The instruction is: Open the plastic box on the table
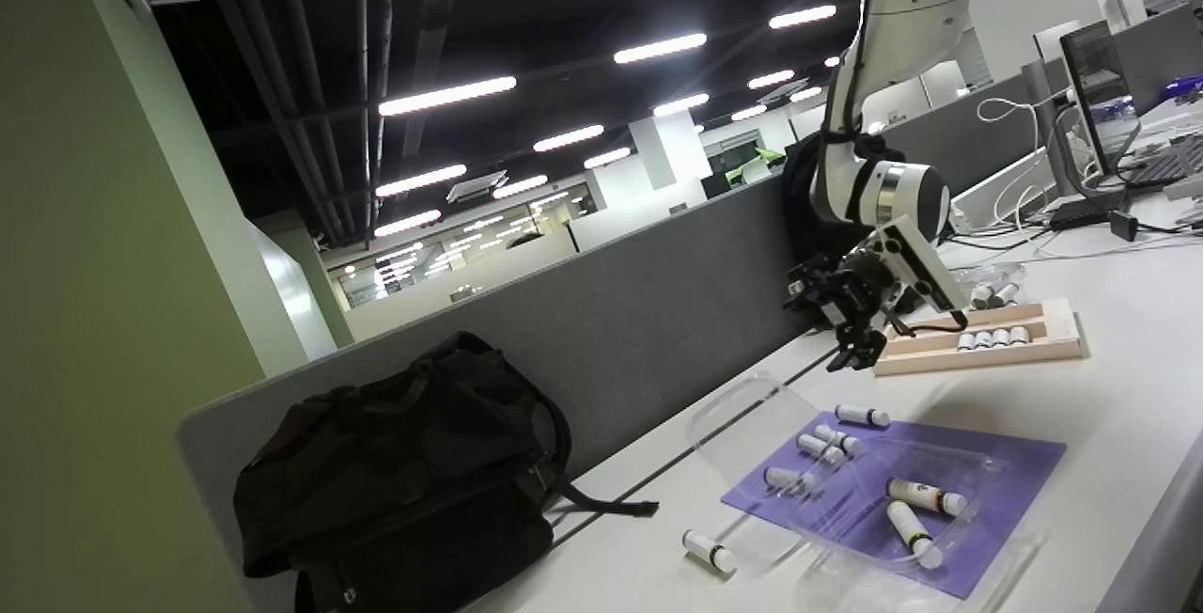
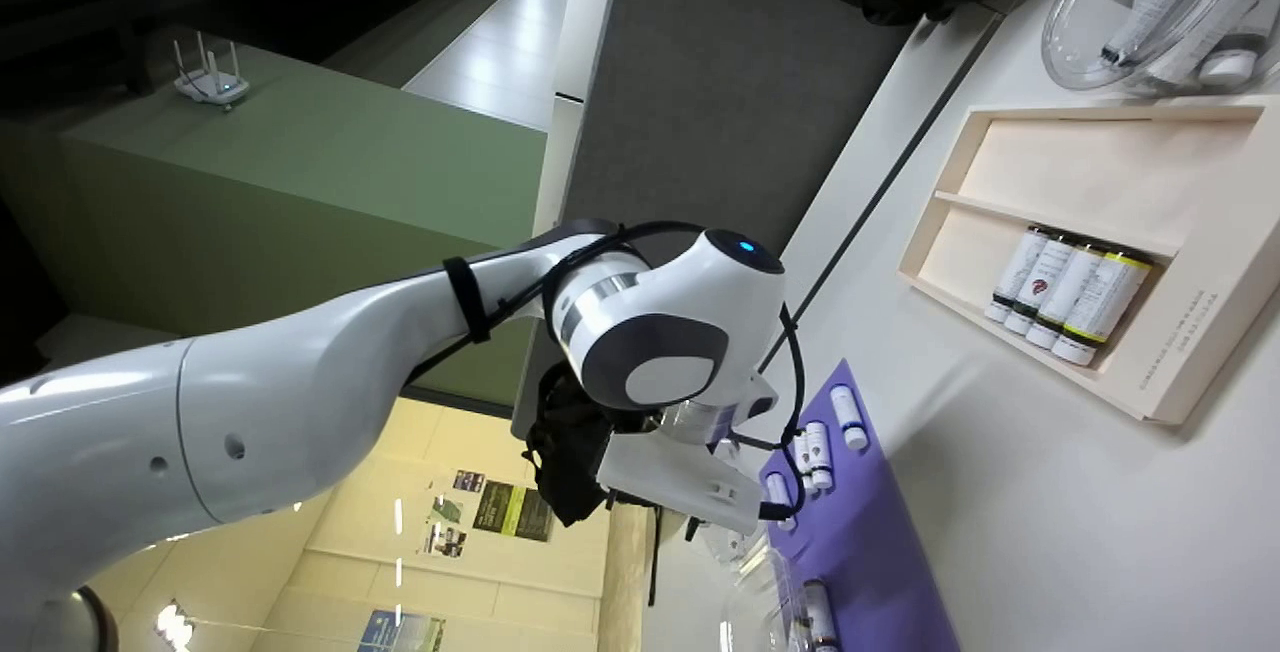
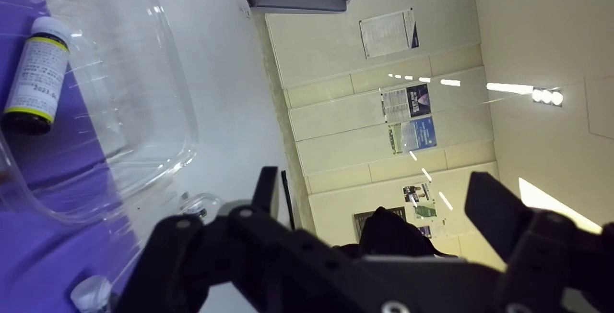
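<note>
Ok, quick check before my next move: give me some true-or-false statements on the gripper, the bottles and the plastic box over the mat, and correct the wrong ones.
1. A bottle lies on the table, off the purple mat. True.
2. The gripper is shut. False: its fingers stand wide apart in the wrist view.
3. The wooden tray holds four bottles. True.
4. The mat shows through the plastic box. True.
5. The gripper is touching that plastic box. False: the gripper hangs apart from it, with a gap between.
</note>
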`<state>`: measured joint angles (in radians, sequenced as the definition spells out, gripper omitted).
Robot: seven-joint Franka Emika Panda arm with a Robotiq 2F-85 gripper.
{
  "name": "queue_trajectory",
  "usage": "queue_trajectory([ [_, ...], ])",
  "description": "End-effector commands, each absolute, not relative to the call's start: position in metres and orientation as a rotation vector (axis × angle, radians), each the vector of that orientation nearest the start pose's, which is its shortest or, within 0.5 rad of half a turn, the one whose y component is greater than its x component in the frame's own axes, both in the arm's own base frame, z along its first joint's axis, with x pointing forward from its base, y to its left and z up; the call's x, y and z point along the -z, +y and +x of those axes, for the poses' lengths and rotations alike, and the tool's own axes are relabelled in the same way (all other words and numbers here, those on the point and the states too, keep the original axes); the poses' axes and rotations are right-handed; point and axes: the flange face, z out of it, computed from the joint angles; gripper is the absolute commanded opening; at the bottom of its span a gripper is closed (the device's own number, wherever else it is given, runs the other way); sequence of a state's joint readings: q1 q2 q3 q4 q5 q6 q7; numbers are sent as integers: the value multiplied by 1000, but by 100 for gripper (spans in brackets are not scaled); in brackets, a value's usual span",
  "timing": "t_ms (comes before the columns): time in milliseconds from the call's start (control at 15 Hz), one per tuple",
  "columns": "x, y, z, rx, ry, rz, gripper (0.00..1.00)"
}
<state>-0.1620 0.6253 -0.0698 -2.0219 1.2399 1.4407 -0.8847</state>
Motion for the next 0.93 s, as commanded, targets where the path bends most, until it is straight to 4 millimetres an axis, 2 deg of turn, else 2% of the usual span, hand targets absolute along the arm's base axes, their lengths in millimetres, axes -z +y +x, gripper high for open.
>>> queue_trajectory([
  [0, -170, -12, 530, -252, 53, -1656, 100],
  [200, -179, -12, 534, -242, 36, -1689, 100],
  [467, -203, -9, 535, -246, 20, -1903, 100],
  [867, -284, -6, 537, -188, -59, -2230, 100],
])
